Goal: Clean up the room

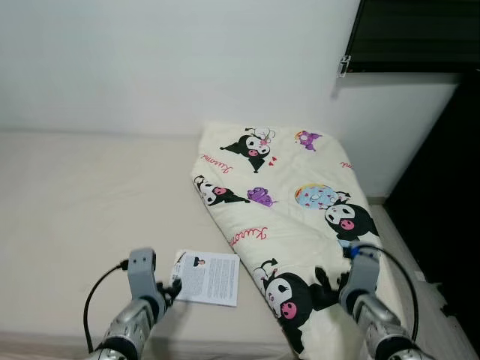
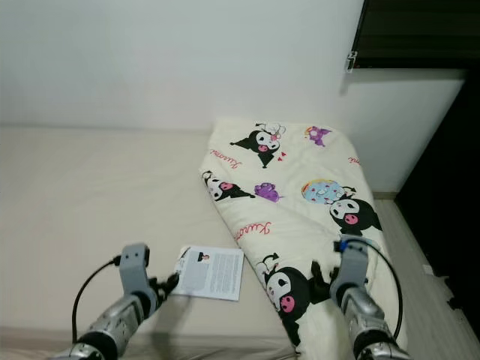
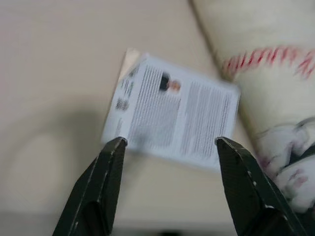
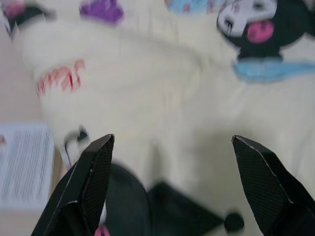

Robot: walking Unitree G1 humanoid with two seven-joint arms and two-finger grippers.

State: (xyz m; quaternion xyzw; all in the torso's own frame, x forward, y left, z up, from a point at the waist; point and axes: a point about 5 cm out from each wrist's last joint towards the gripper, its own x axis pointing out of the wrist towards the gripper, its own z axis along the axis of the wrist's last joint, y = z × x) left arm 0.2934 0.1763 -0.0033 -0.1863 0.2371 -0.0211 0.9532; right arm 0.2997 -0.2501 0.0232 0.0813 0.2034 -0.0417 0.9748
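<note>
Just beyond the left pincer (image 3: pixel 167 147) a printed book lay flat on the beige bed (image 1: pixel 82 202), its near edge just ahead of the black fingertips (image 3: pixel 117 147). That pincer's two fingers were spread wide apart and held nothing; in the left wrist view the book sat between them, with dense text, a small photo near its top corner and a faint blur over it all. A black cable (image 1: pixel 97 289) looped from the left wrist back toward the silver arm. The mattress to the left of that pincer was bare and smooth, running up to a white wall (image 1: pixel 165 60).

To the right of the book, and just beside it, lay a folded cream blanket (image 1: pixel 292 202) printed with black-and-white cartoon characters, purple figures, a blue doughnut and red script. It stretched diagonally from the wall down to the near edge of the bed, and its thick folded edge rose between the book and the right pincer (image 4: pixel 172 147).

The right pincer hovered over the near end of the blanket, above one of the black cartoon faces (image 1: pixel 289 296), its fingers also wide apart and empty. Right of that pincer the blanket ended at the bed's edge, with a strip of pale floor (image 1: pixel 420 285) and a dark panel (image 1: pixel 450 187) beyond; a dark window (image 1: pixel 416 34) sat high on the wall.
</note>
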